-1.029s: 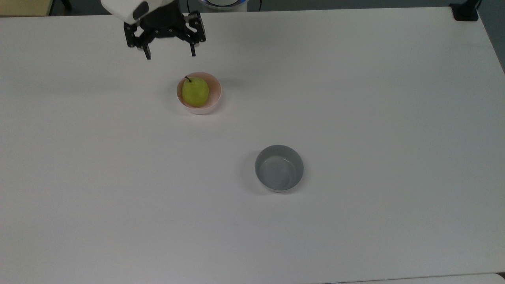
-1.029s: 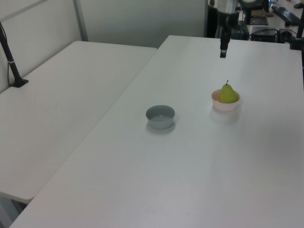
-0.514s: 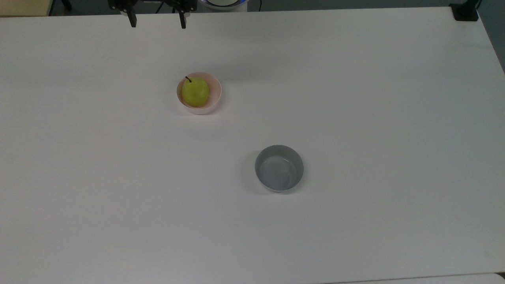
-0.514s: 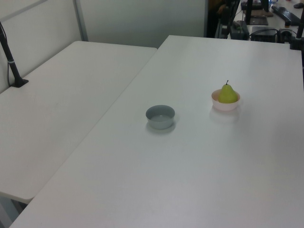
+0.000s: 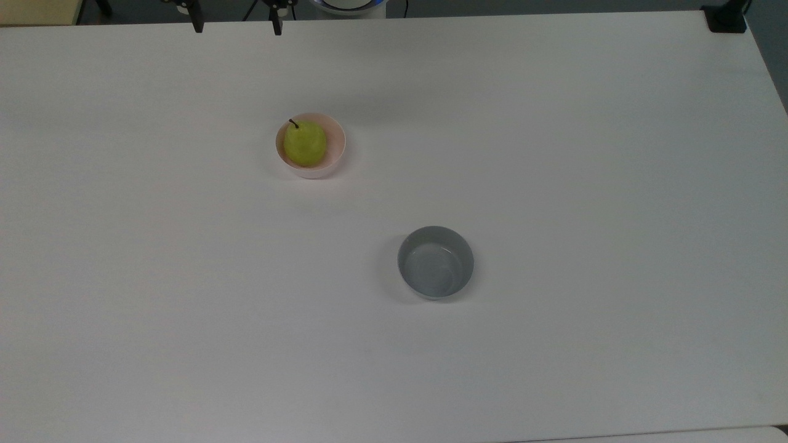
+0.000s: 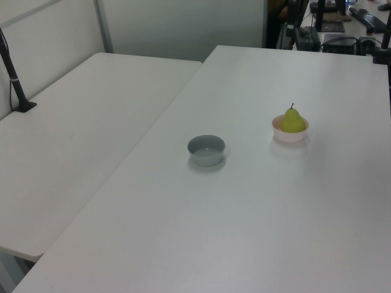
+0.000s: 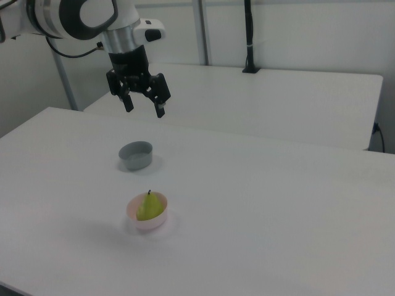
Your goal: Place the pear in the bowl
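1. We find the pear (image 5: pixel 305 143) seated inside the pink bowl (image 5: pixel 333 159), stem end up and leaning toward the top view's left; its body rises above the rim (clearest in the left view (image 6: pixel 293 121)).
2. We take the pink bowl as our landmark. It stands on the white table (image 5: pixel 554 154), and in the right view (image 7: pixel 133 216) the pear (image 7: pixel 147 207) fills most of its opening.
3. We see a grey bowl (image 5: pixel 436 263) on the table well apart from the pink bowl, down and to the top view's right of it, with nothing in it.
4. We see the gripper (image 7: pixel 144 103) high above the table in the right view, well clear of the pink bowl; its fingers are spread wide and hold nothing.
5. In the top view, its two fingertips (image 5: pixel 197 23) show at the upper edge, beyond the pink bowl.
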Available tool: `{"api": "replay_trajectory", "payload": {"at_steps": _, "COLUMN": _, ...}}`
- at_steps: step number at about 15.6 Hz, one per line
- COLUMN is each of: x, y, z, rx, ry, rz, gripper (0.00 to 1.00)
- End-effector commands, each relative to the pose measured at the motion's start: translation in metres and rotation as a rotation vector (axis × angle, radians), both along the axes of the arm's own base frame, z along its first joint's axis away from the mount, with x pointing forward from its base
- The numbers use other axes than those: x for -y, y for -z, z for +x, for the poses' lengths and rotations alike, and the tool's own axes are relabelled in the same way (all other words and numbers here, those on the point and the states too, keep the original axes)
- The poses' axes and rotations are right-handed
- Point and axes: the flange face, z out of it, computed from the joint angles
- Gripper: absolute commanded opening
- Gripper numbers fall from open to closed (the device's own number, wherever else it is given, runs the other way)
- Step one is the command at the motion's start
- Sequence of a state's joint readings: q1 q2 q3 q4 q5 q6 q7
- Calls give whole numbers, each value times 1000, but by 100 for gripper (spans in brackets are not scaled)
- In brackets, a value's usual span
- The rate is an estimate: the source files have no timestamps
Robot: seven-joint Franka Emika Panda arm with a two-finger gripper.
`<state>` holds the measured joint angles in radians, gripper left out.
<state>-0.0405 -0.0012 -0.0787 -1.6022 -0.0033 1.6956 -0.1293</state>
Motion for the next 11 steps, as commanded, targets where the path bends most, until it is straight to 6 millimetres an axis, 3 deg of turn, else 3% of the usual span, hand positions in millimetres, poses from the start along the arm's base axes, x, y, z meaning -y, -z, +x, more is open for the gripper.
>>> {"api": "replay_trajectory", "payload": {"at_steps": 1, "x": -8, "y": 1, "z": -4, "rx": -5, "ry": 1, "rz": 22, "gripper": 100}}
{"api": "replay_trajectory", "payload": {"at_steps": 11, "x": -19, "y": 5, "z": -1, "rx": -4, "ry": -21, "rz": 21, "gripper": 100}}
